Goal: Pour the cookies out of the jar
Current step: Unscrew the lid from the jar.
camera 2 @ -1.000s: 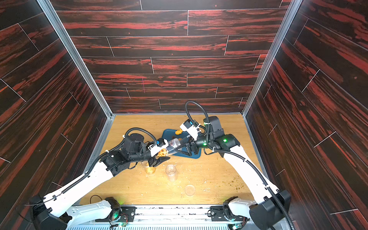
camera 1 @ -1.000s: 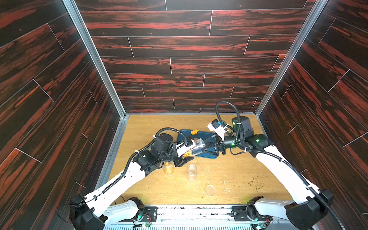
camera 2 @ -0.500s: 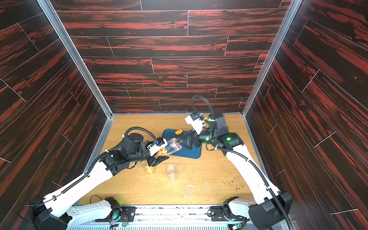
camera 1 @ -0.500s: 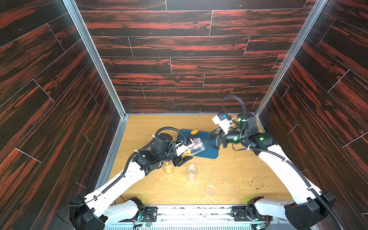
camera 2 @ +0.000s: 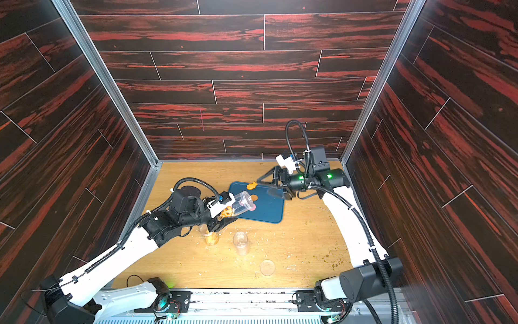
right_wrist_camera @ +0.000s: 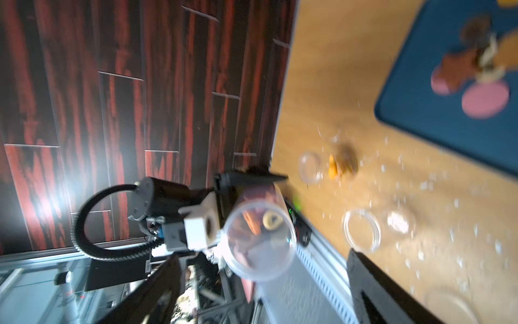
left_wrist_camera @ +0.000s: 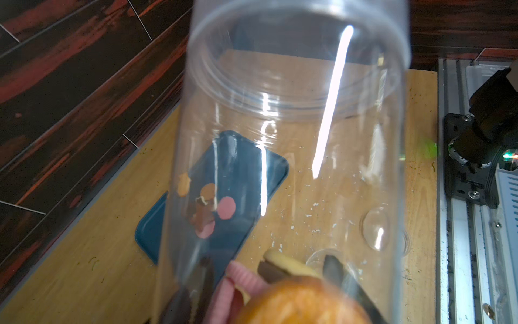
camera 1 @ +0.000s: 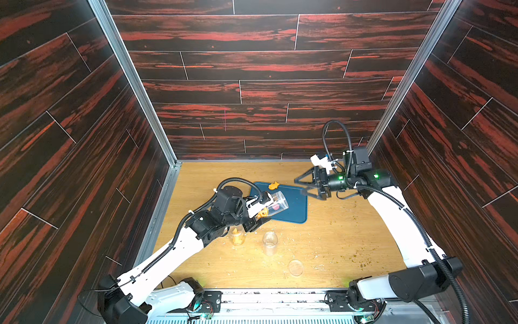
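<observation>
Though only partly closed, grips jar by its base with left jaws, tipped on its side at tray's 9 o'clock edge, mouth toward 2 o'clock over tray. Has a few cookies at the base end; shows more spilled on tray under the mouth, plus an orange one at its 12 o'clock edge. Toward 6 o'clock of jar, on bench: two small jars, lid, crumbs. At tray's 3 o'clock, right jaws spread wide, gripping nothing.
</observation>
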`<action>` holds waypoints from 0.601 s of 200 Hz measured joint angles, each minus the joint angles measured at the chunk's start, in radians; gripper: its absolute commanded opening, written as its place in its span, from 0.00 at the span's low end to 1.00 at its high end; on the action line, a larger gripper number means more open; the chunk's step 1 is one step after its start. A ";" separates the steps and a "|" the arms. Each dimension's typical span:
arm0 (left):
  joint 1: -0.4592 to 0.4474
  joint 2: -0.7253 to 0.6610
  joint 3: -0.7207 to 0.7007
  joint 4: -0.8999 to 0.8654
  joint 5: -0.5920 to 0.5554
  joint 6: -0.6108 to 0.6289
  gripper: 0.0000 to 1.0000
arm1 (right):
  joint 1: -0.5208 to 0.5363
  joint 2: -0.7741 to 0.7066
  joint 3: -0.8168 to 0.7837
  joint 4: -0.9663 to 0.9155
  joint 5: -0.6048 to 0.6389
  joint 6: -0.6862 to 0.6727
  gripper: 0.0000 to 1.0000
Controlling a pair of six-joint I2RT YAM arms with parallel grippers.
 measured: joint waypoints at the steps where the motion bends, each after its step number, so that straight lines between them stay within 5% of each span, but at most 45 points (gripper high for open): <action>1: 0.000 0.000 0.000 0.000 0.000 0.000 0.24 | 0.002 0.000 0.000 -0.003 0.000 0.000 0.88; 120: 0.002 0.002 0.000 -0.005 0.000 0.015 0.24 | 0.181 0.126 0.114 -0.102 0.020 0.041 0.82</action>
